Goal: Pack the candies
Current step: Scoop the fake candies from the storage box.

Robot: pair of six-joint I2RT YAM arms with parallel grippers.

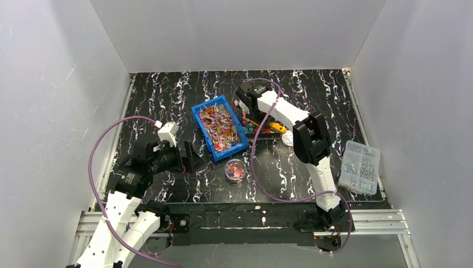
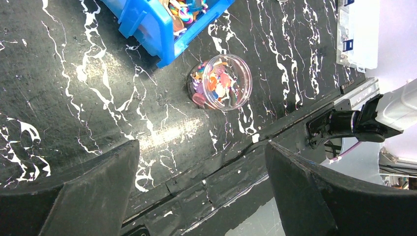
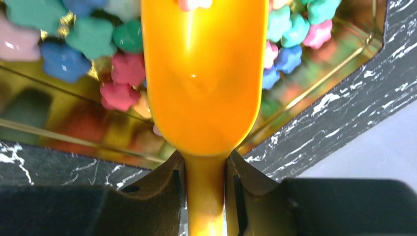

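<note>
**Scoop neck pinched in your right claw, bowl down among the candies**

Closest to the lens, your right claw (image 3: 205,191) pinches the neck of the orange scoop (image 3: 196,73), a finger pressed to each side of the handle. The bowl lies over the gold tray (image 3: 59,123), which sits toward the far edge of the tabletop (image 1: 167,95), right of centre. The candies (image 3: 128,69) crowd both sides of it, and one pink piece shows at its far end. They look hard, light and knobbly, so expect them to roll on that glossy tray. Take them with the scoop, not the fingers, and carry it level. Your left claw (image 2: 201,152) hangs spread wide and empty toward the left edge. The round clear tub (image 2: 223,81), part filled, stands close to the near edge. The blue bin (image 2: 147,24) of wrapped sweets stands just beside the line from tray to tub, so mind its corner. A compartment box (image 1: 360,166) lies at the right edge, well apart.
</note>
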